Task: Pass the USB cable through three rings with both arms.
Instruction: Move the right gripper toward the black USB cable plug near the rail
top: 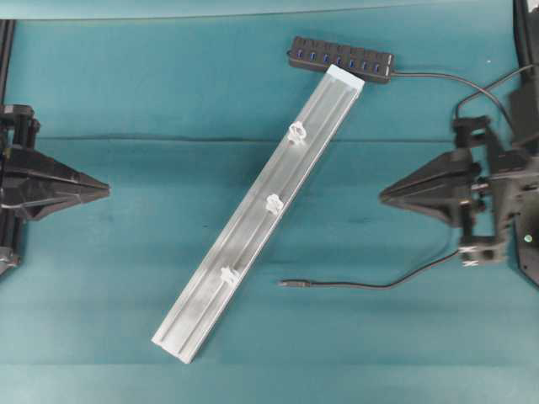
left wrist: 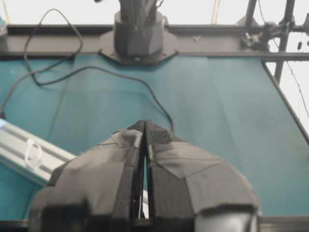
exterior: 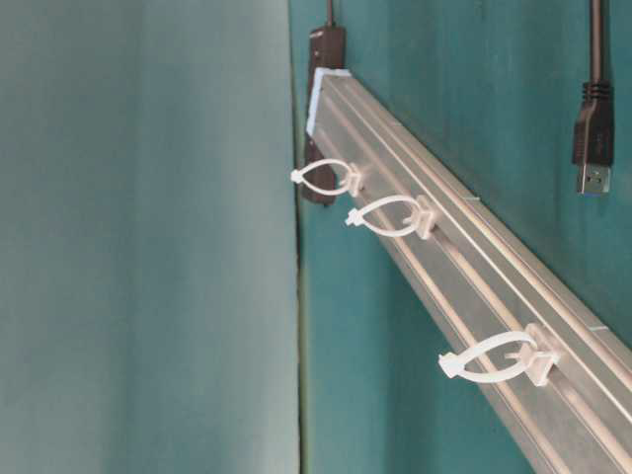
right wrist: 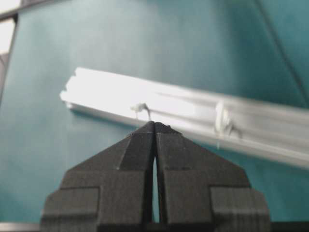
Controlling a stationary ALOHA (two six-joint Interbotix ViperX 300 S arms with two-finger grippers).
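Three rings [top: 274, 202] (all on one rail [top: 202, 316]), one USB cable [top: 370, 284], one hub [top: 341, 59], two claws [top: 103, 187].

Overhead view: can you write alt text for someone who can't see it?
A long silver rail lies diagonally on a teal table, carrying three small white rings. A black USB cable lies loose to its right, and two shut grippers, left and right, point inward from either side.
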